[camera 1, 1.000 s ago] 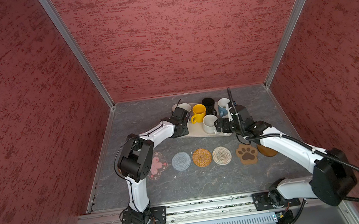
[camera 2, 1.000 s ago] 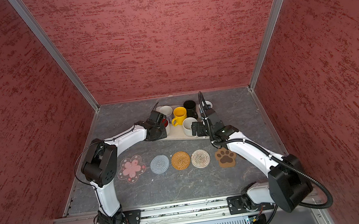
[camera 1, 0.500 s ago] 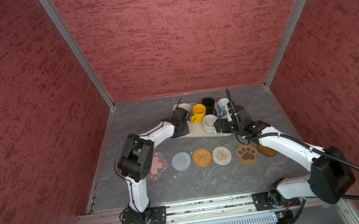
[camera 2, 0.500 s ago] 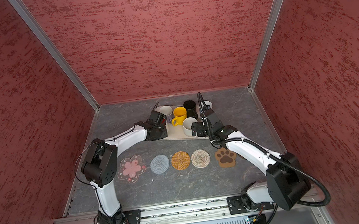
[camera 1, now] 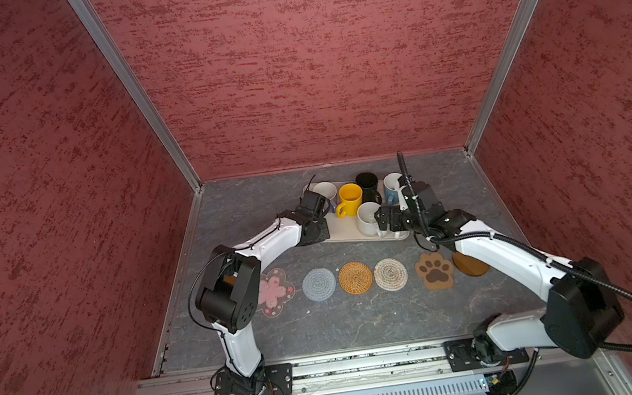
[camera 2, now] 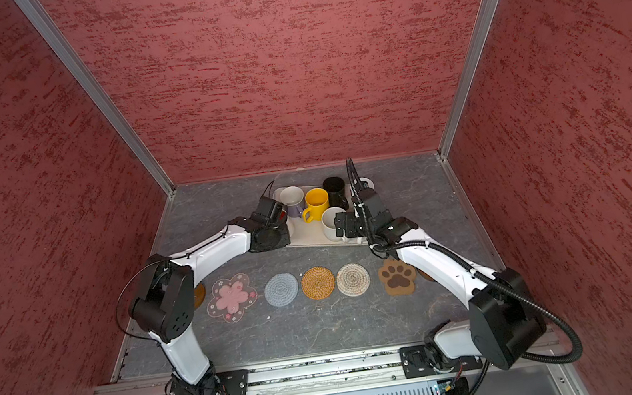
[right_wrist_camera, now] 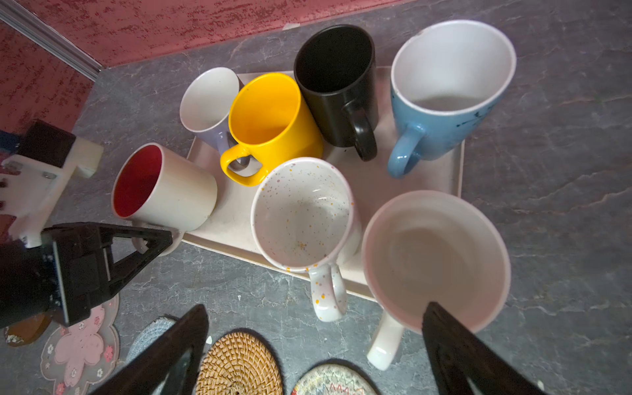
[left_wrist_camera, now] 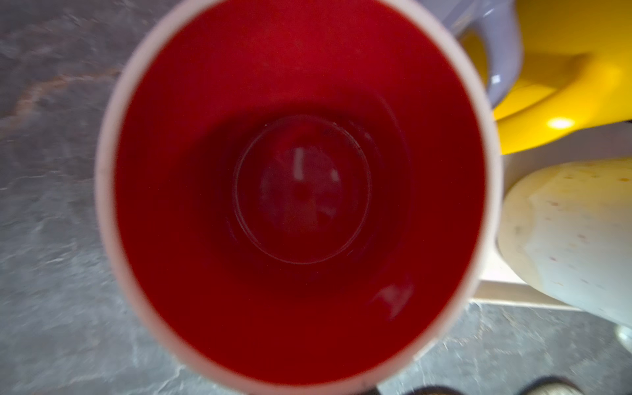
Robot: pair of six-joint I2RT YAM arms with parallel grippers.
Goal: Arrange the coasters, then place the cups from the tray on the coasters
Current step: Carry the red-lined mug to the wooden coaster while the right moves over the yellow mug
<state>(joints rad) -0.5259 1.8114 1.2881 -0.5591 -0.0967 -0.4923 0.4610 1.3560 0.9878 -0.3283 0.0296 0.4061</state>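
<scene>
- We judge the step in hand to be lifting the red-inside mug [right_wrist_camera: 178, 195] off the tray [right_wrist_camera: 232, 219]. It sits at the tray's near left corner, and the left claw [right_wrist_camera: 155, 243] is clamped on its handle.
- To do this well, we would raise the mug straight up until its base clears the tray's low rim. A mug held by the handle tends to swing, so we would carry it slowly and level, then set it down centred on a left-side coaster.
- The mug is white outside and glossy red inside, straight-walled and empty. Its mouth seems to lean toward the left arm, and we cannot tell whether its base is resting on the tray.
- Just beside it stand a lilac-white mug [right_wrist_camera: 208, 99] and a yellow mug [right_wrist_camera: 270, 123], with their handles on its side.
- Farther along the tray are a speckled white mug [right_wrist_camera: 301, 212], a black mug [right_wrist_camera: 338, 85], a light blue mug [right_wrist_camera: 444, 102] and a pink-rimmed white cup [right_wrist_camera: 434, 256].
- On the grey desk [camera 1: 325, 331], nearer the robot, the coasters lie in a row, all bare:
  - a wooden disc [camera 2: 198, 294], half hidden by the left arm
  - a pink flower [camera 1: 275, 292]
  - a grey-blue round [camera 1: 319, 284]
  - an orange round [camera 1: 355, 278]
  - a beige round [camera 1: 390, 274]
  - a brown paw [camera 1: 435, 271]
  - a second wooden disc [camera 1: 468, 265]
- The right claw [camera 1: 385, 224] has its jaws wide apart and holds nothing. It hovers by the pink-rimmed cup.
</scene>
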